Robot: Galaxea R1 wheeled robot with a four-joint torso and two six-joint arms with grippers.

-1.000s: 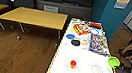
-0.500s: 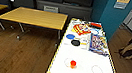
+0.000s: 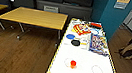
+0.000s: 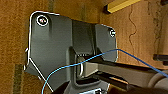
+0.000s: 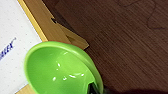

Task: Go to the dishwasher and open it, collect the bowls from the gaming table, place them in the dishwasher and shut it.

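In the right wrist view a dark finger (image 5: 93, 88) grips the rim of the green bowl (image 5: 60, 71), clamped on it above the gaming table's (image 5: 15, 45) yellow edge; blue lettering there is unreadable. The left gripper's fingers cannot be told. In the head view, the blue bowl (image 3: 70, 36) sits at centre, beside a colourful box (image 3: 98, 43).

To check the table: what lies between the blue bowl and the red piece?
In the head view, a black disc lies between the blue bowl and the red piece; below it, bare white top.
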